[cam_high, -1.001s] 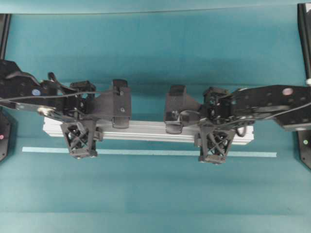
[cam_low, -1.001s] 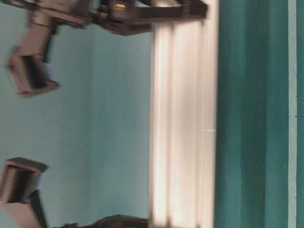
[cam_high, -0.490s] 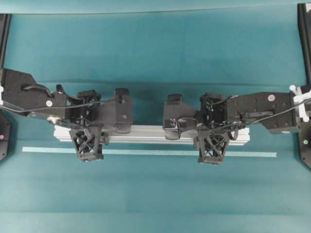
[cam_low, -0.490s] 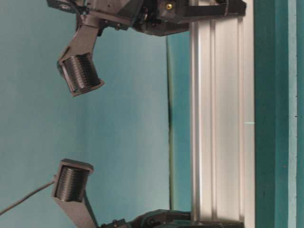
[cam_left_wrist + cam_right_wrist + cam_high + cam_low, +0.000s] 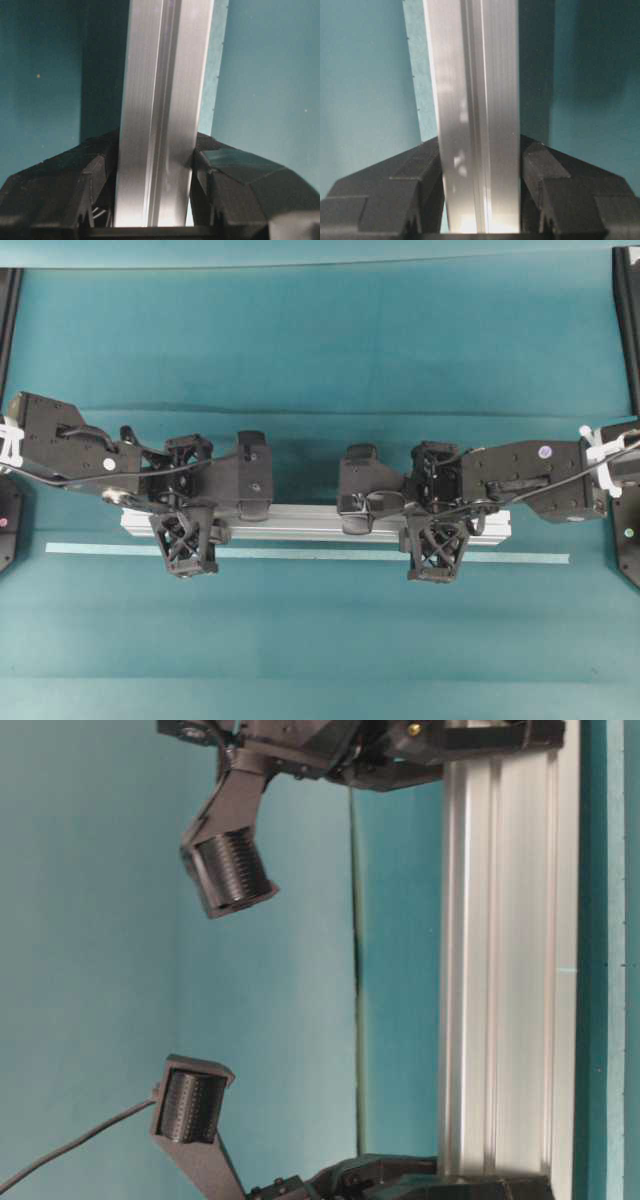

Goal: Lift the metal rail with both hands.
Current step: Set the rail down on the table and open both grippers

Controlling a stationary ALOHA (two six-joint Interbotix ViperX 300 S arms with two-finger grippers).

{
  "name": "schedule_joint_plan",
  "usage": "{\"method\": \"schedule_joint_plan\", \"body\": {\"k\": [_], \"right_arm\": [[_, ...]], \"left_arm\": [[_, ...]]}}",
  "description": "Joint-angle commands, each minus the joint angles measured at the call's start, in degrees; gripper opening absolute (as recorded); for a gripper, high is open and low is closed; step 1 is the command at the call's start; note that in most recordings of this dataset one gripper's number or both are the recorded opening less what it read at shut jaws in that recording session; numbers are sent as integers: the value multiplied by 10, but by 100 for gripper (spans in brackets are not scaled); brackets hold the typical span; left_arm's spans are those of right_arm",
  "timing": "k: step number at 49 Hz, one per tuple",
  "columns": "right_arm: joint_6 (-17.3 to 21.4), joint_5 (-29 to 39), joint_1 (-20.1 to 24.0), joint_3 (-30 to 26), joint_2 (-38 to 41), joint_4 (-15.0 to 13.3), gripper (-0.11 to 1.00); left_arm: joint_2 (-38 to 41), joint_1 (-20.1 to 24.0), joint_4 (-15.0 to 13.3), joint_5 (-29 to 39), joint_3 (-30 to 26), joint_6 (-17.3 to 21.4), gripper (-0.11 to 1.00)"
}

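Observation:
The metal rail (image 5: 300, 523) is a long silver grooved bar lying left to right across the middle of the teal table. My left gripper (image 5: 188, 515) is shut on it near its left end. My right gripper (image 5: 435, 515) is shut on it near its right end. In the left wrist view the rail (image 5: 160, 100) runs between my black fingers (image 5: 225, 180), which press on both its sides. The right wrist view shows the same grip on the rail (image 5: 472, 75). In the table-level view the rail (image 5: 505, 970) sits close to the table surface; I cannot tell whether it touches.
A thin pale teal tape strip (image 5: 300, 554) lies on the table just in front of the rail, parallel to it. Black frame posts (image 5: 628, 300) stand at the left and right edges. A cloth fold runs behind the arms.
Both grippers have come down towards the table with the rail still held between them. The rail looks smaller from overhead and sits nearer the surface in the table-level view.

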Motion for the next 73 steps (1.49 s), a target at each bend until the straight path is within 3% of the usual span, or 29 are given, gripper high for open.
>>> {"method": "schedule_joint_plan", "body": {"k": [1, 26, 44, 57, 73], "right_arm": [[-2, -13, 4, 2, 3, 2, 39], [-1, -21, 4, 8, 4, 8, 39], [1, -19, 15, 9, 7, 27, 39], [0, -34, 13, 25, 7, 20, 39], [-7, -58, 4, 39, 7, 16, 39]], "left_arm": [[-4, -2, 0, -9, -8, -7, 36], [6, -16, 0, -29, -3, -25, 36], [7, -10, 0, -31, 5, -13, 36], [6, -11, 0, -42, 9, 16, 36], [8, -18, 0, -48, 12, -1, 36]]}}
